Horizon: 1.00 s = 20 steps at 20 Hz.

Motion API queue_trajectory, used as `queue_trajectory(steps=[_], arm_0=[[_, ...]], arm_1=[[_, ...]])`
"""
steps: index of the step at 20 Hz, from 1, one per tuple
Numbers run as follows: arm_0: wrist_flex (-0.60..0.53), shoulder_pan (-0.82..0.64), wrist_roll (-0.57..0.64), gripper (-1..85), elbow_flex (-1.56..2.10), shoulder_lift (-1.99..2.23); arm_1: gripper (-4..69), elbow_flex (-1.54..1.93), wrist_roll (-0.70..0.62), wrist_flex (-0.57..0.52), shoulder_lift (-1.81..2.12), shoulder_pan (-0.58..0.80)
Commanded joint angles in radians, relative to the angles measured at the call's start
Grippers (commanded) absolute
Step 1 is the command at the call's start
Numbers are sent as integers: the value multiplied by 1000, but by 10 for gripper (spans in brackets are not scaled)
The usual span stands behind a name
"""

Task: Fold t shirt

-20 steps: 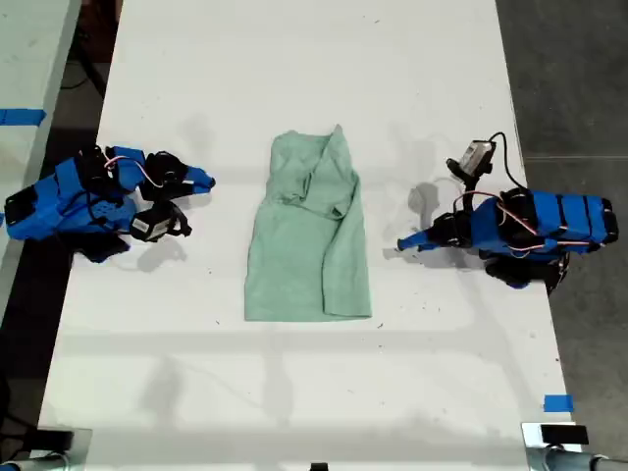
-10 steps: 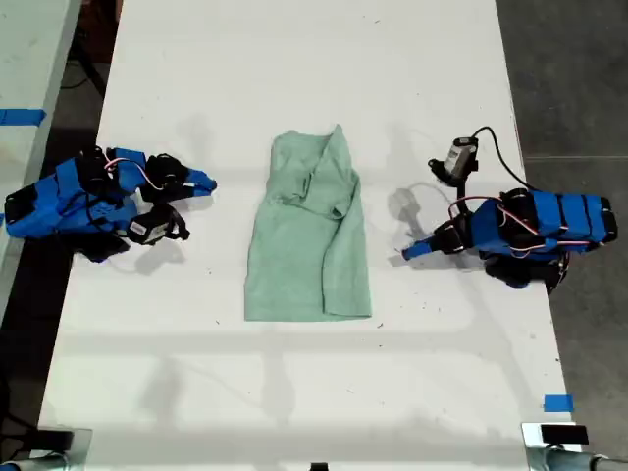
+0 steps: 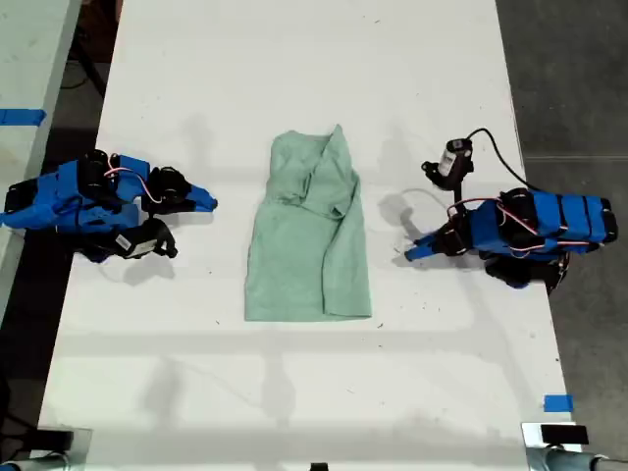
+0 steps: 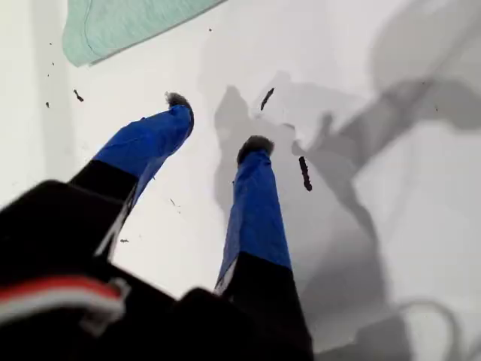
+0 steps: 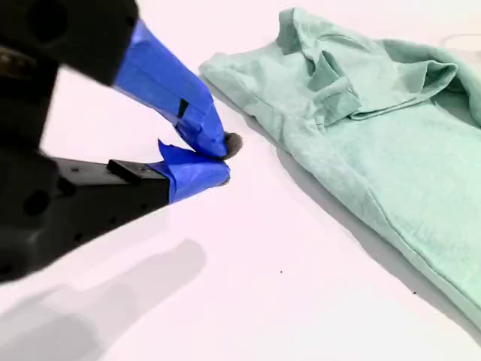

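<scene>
Mint-green t shirt (image 3: 309, 235) lies flat on the white desk (image 3: 294, 59) between both pincers, touching neither. First pincer (image 4: 218, 124) gapes, empty; second pincer (image 5: 222, 158) is closed on nothing.

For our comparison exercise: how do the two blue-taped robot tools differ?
My first tool has open jaws; my second tool has shut ones. My first tool faces the flat hem corner of the pale mint-green fabric t shirt, my second tool its bunched end. Both are blue-taped, empty and off the shirt.

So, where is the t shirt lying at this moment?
The t shirt lies in the middle of the white table in the exterior view, between the two blue arms, touching neither.
</scene>
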Motion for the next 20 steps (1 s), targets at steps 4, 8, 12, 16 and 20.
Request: queue_trajectory(steps=[4,8,12,16,20], arm_0=[[-17,-18,-2,-1,11,6],[-17,-66,-2,-1,5,6],[-17,-137,-2,-1,5,6],[-17,-98,-2,-1,6,6],[-17,-103,-2,-1,6,6]], arm_1=[[144,41,-17,0,6,0],[140,41,-17,0,6,0],[133,41,-17,0,6,0],[127,41,-18,0,6,6],[124,41,-18,0,6,6]])
